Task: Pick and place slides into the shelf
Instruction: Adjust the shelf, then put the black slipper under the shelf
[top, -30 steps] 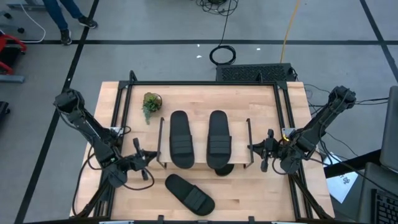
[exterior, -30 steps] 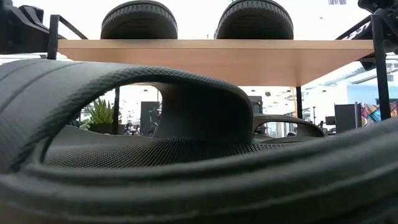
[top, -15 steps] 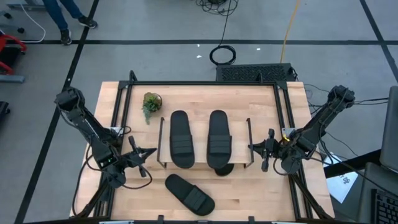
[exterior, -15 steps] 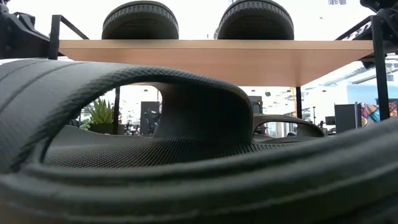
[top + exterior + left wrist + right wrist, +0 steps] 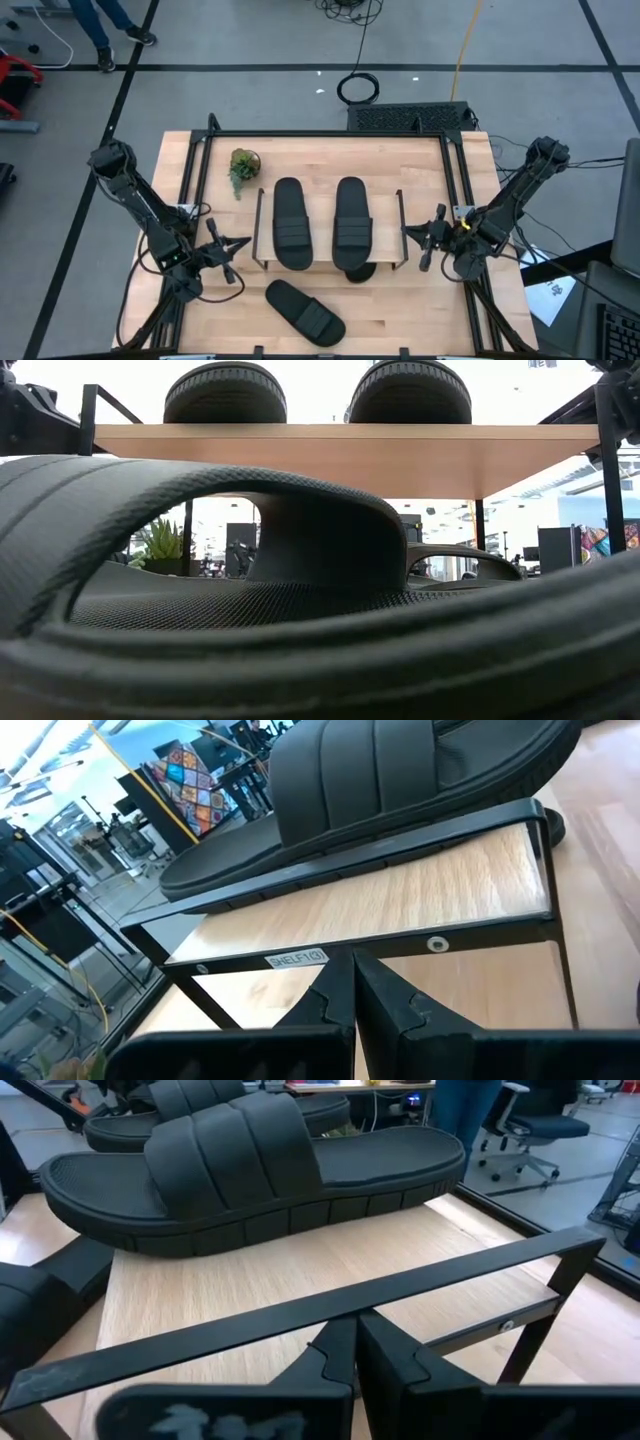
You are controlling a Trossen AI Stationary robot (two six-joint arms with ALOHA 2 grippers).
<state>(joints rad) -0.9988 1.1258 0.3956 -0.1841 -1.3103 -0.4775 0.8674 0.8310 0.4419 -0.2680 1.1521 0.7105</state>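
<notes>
Wooden tabletop [image 5: 320, 160] with the shelf [image 5: 325, 262] at its middle, an arm waiting at each side.

Two slides [image 5: 290, 222] [image 5: 352, 215] lie side by side on the shelf's plank top; a third [image 5: 304, 313] lies loose on the table in front, and a fourth [image 5: 362, 271] peeks from beneath the plank. Left gripper [image 5: 224, 252], fingers pressed together and holding nothing, hovers just beside the shelf's left wire frame. Right gripper [image 5: 427, 239], fingers likewise pressed together, sits just outside the right frame. Beyond the left fingers stands a small plant [image 5: 243, 167].
</notes>
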